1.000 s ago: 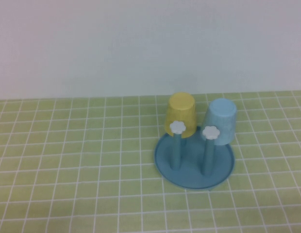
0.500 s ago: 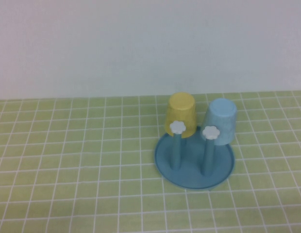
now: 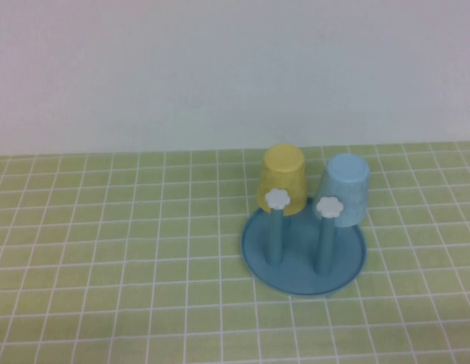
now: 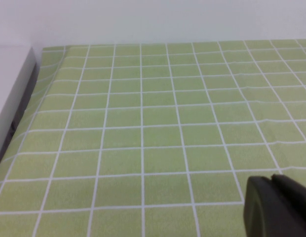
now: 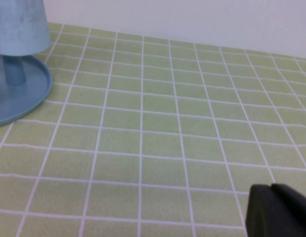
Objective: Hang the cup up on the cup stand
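Observation:
The light blue cup [image 3: 346,189] hangs upside down on a rear peg of the cup stand [image 3: 304,267], a round blue dish with upright pegs; two front pegs carry white flower caps [image 3: 328,206]. In the right wrist view the cup [image 5: 20,25] and the stand's rim [image 5: 24,101] show at one edge. My left gripper [image 4: 272,180] is shut over bare green cloth, far from the stand. My right gripper [image 5: 271,187] is shut as well, holding nothing, some way from the stand. Neither arm shows in the high view.
A yellow cup [image 3: 283,179] hangs upside down on the stand's other rear peg. A green checked cloth [image 3: 114,258] covers the table up to a white wall. The table's side edge [image 4: 17,116] shows in the left wrist view.

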Controlling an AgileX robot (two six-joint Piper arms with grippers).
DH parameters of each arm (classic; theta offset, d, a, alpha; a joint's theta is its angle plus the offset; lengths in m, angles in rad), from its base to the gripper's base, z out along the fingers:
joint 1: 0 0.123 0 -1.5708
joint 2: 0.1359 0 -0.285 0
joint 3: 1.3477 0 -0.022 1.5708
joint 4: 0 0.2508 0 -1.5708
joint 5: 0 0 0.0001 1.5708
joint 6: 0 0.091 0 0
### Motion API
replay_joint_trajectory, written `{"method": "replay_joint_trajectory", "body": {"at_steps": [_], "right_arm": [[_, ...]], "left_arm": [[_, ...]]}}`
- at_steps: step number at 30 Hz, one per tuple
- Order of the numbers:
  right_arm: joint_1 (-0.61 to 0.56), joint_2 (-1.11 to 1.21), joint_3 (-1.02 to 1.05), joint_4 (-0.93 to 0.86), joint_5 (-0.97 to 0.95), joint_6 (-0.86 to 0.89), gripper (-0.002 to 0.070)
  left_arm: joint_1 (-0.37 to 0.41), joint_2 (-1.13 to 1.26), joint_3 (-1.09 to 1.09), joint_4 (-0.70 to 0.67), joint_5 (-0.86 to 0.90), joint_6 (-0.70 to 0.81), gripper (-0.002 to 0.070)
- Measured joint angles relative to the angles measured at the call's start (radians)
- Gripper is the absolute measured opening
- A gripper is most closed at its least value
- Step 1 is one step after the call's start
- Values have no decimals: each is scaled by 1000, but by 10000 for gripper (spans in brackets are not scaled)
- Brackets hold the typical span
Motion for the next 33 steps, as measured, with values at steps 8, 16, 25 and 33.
{"method": "replay_joint_trajectory", "body": {"at_steps": [8,16,25,33], "right_arm": [[21,0,0,0,0,0,1],[21,0,0,0,2,0,1],[21,0,0,0,2,0,1],[21,0,0,0,2,0,1]], "left_arm": [[0,0,0,0,0,8,0],[0,0,0,0,0,8,0],[0,0,0,0,0,8,0],[0,0,0,0,0,8,0]]}}
